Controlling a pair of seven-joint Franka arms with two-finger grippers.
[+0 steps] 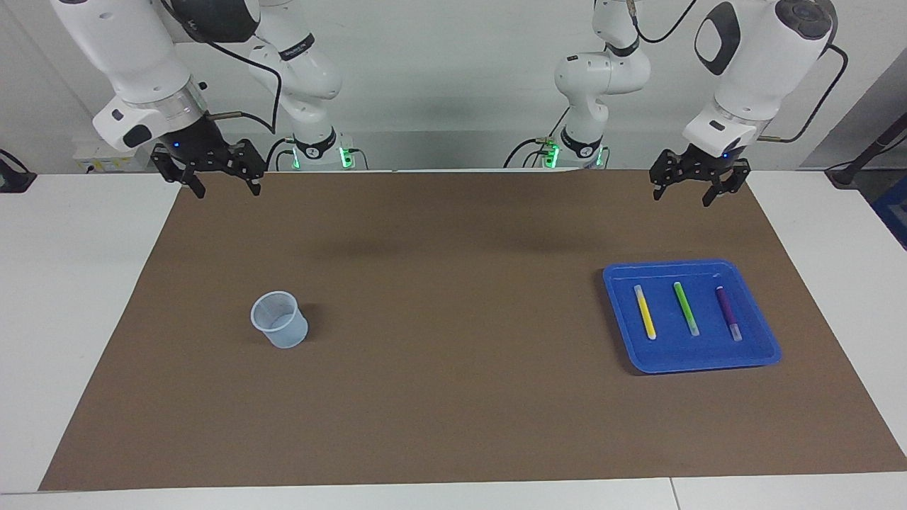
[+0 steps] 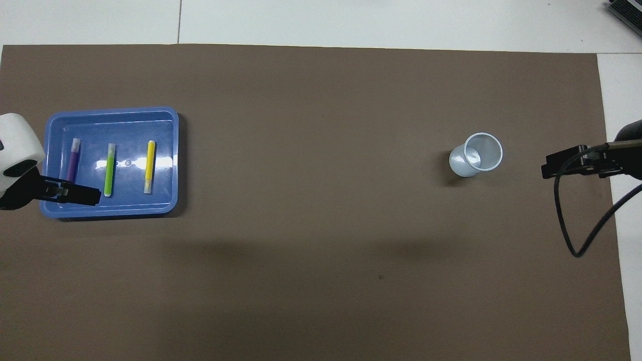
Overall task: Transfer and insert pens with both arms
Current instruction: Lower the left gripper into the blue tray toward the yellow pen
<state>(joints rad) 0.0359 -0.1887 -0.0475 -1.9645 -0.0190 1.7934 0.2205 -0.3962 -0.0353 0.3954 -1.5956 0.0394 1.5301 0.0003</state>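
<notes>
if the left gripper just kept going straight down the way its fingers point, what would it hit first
Probably the blue tray; the left gripper hangs open and raised, so depth is uncertain.

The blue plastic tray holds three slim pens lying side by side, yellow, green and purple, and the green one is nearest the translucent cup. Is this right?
Not quite. In the blue plastic tray, the slim yellow pen lies nearest the translucent cup; the green pen is in the middle and the purple pen lies outermost. The facing view shows it.

In the overhead view the left gripper (image 2: 75, 194) covers the purple pen's (image 2: 72, 161) nearer end.
</notes>
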